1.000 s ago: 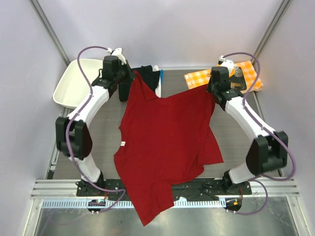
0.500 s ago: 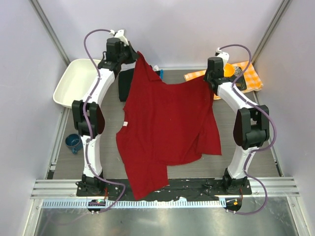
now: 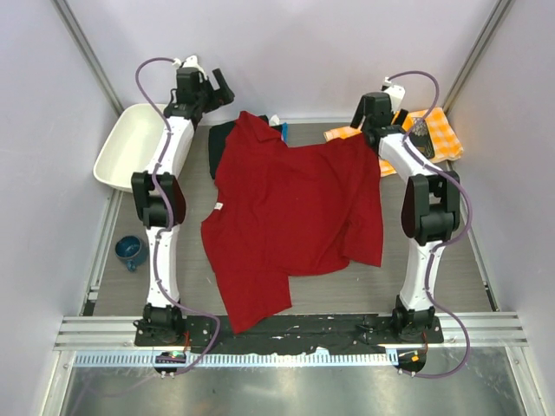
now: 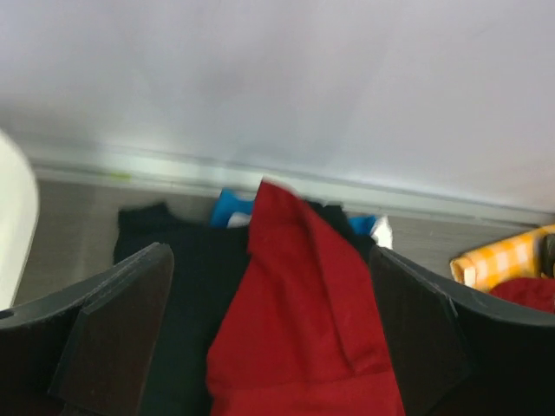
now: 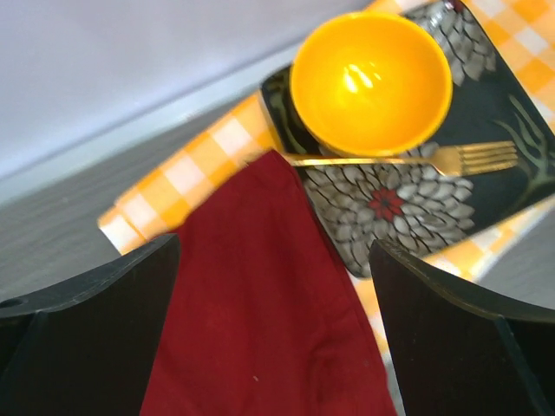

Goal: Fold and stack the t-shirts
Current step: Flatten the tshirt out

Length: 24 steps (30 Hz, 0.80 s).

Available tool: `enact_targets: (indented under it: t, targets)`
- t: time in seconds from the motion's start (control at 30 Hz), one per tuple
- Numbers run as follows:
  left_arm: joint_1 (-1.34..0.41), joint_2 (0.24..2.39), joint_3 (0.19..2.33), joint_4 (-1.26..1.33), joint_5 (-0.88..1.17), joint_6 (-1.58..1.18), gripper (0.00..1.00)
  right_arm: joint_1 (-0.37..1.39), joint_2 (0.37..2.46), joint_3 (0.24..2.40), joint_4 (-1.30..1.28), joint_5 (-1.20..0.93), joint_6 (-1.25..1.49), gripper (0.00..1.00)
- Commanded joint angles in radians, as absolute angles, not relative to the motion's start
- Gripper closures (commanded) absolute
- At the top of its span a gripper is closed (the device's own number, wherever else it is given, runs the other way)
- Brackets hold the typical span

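Both the left gripper (image 4: 270,290) and the right gripper (image 5: 276,290) stand wide apart and hold nothing. We see the red t-shirt (image 3: 290,217) lying spread across the tabletop (image 3: 434,260), creased and with one flap doubled under along its near side. Its far left corner rests on the folded black shirt (image 4: 182,286). Its far right corner lies over the checked cloth (image 5: 165,204), just beside the plate (image 5: 408,204) carrying the yellow bowl (image 5: 371,82) and the fork (image 5: 434,156). We judge that a low pinch at either corner could catch the cloth beneath, dragging the dishes or disturbing the black shirt.
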State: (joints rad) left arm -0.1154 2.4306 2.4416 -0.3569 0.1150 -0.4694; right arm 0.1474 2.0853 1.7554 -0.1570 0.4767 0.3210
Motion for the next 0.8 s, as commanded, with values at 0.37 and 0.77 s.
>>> enact_targets:
  t: [0.37, 0.77]
  targets:
    - [-0.281, 1.636, 1.666, -0.468, -0.08, -0.643, 0.0, 0.371, 1.379, 1.327, -0.56, 0.603, 0.437, 0.02]
    - [-0.586, 1.413, 1.111, -0.474, -0.15, -0.741, 0.0, 0.397, 1.12, 0.861, -0.64, 0.453, 0.598, 0.02]
